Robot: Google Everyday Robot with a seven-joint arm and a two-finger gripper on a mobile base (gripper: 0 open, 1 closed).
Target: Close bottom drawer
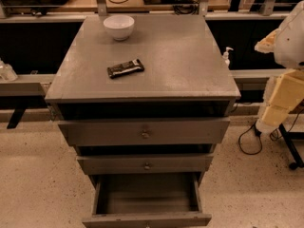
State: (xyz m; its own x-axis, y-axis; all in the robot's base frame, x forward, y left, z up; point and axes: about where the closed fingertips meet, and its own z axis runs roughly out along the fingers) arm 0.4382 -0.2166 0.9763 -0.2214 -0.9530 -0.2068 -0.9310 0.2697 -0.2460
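The grey cabinet [142, 61] has three drawers. The bottom drawer [147, 219] is pulled far out toward me; its empty inside [147, 194] shows, and its front lies at the lower edge of the view with the knob barely visible. The middle drawer [146, 164] and the top drawer [145, 132] stick out only a little. My gripper [266, 120] hangs at the right side of the view, right of the cabinet and higher than the cabinet top, apart from all drawers.
A white bowl [118, 26] and a dark snack bar [125, 68] lie on the cabinet top. A pump bottle [227, 57] stands behind the right corner. Cables [249, 141] and a stand leg [290, 148] are on the floor at right.
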